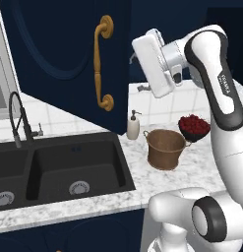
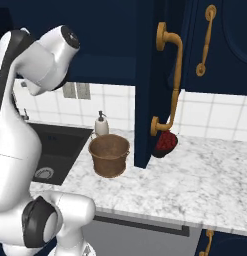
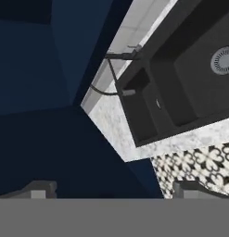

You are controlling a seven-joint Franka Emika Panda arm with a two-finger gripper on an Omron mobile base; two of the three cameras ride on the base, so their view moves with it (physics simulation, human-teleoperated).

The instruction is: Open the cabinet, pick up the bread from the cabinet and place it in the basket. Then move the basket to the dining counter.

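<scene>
Standing open, the cabinet doors hang over the tabletop (image 2: 195,180), one above the sink (image 1: 59,165) and one to the right of the basket (image 1: 165,148). The bread I cannot see; I think it is on the shelf inside, hidden from these views. The claw (image 3: 113,190) is spread wide and holds nothing; its camera looks past a door edge down at the sink.

The bread is probably light and a little soft, so a gentle pinch across its middle should be enough. The basket looks stiff and light; the rim seems easier to hold than the thin hoop handle.

Room is narrow: a door edge, a soap bottle (image 1: 133,125) and a bowl of red fruit (image 1: 194,127) stand near the basket, towards the back edge. The front edge has more free space.
</scene>
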